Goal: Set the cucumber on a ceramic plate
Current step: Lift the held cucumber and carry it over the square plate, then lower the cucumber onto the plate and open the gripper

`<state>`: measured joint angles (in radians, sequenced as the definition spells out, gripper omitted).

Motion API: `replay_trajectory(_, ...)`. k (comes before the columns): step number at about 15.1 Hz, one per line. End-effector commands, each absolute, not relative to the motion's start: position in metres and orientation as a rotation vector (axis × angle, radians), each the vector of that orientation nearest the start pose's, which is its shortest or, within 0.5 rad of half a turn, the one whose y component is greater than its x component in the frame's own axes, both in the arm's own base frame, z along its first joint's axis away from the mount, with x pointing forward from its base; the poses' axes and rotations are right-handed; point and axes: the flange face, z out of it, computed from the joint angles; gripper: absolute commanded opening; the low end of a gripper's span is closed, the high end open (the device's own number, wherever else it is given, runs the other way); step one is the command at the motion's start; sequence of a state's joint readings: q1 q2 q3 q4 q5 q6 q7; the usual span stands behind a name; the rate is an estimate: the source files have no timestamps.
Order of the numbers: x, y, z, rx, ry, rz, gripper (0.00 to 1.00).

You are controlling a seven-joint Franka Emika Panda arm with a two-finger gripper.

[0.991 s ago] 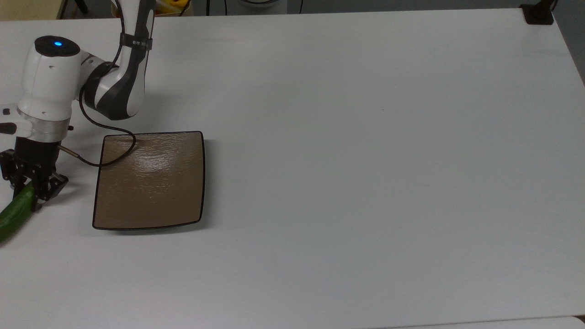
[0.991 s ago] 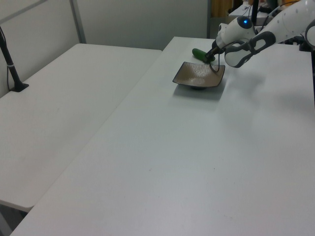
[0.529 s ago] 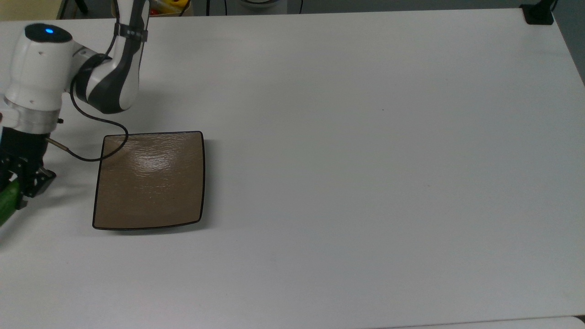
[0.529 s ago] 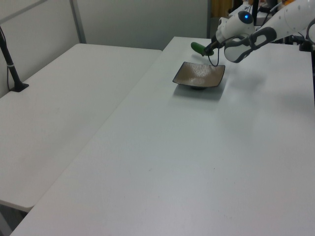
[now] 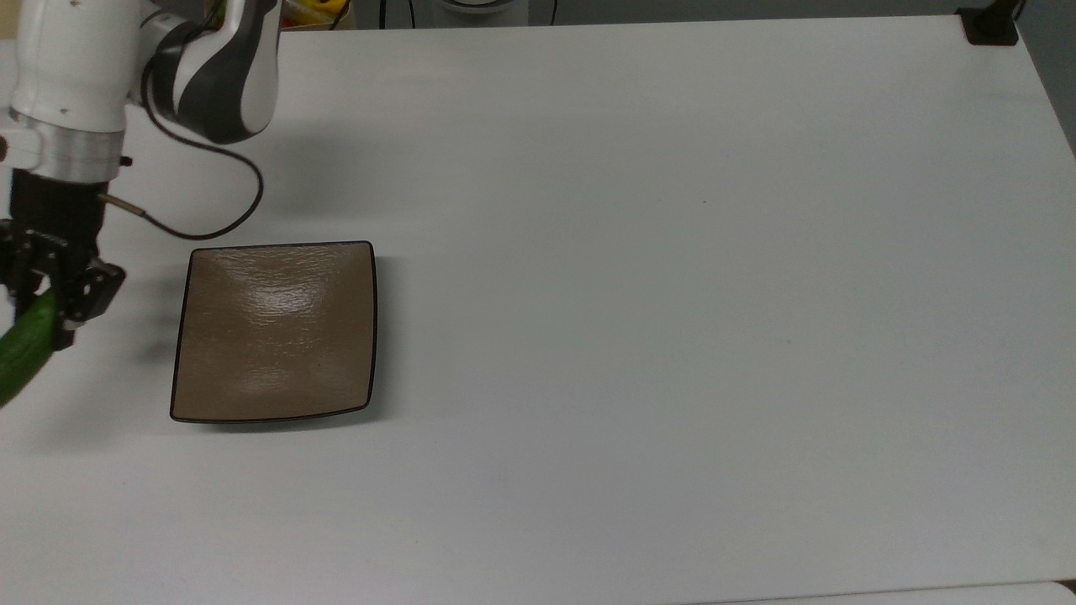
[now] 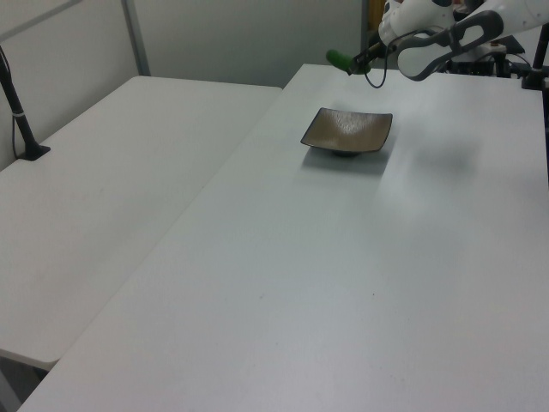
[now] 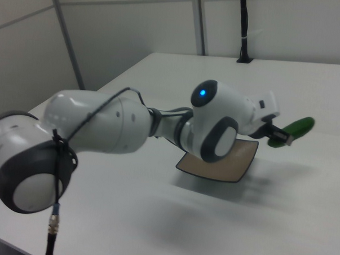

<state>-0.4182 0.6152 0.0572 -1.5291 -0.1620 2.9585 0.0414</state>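
White desk (image 5: pixel 672 336), grey partition walls behind. Hand (image 5: pixel 50 290) pinching the cucumber (image 5: pixel 25 349) at one end, lifted clear of the desk, apparently well above it in the left view. Cucumber angled outward toward the top view's lower left edge. Ceramic plate (image 5: pixel 273 332) bare, flat on the desk, just to the top view's right of the hand.

Cucumber (image 5: pixel 25 349) beside plate (image 5: pixel 273 332), top view's left
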Motion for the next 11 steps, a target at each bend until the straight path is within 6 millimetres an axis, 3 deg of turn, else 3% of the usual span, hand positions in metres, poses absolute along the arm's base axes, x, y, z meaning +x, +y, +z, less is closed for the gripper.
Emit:
replay_trajectory(1, 0.676, -0.229, 0.415, -3.092, 0.377, -1.108, 0.09)
replay_trajectory(5, 0.669, -0.175, 0.428, -3.168, 0.284, -0.763, 0.11)
replay_trajectory(8, 0.667, -0.136, 0.423, -3.2, 0.197, -0.574, 0.18)
replay_trajectory(10, 0.667, -0.124, 0.417, -3.204, 0.17, -0.516, 0.24)
replay_trajectory(11, 0.666, -0.121, 0.413, -3.205, 0.164, -0.499, 0.34)
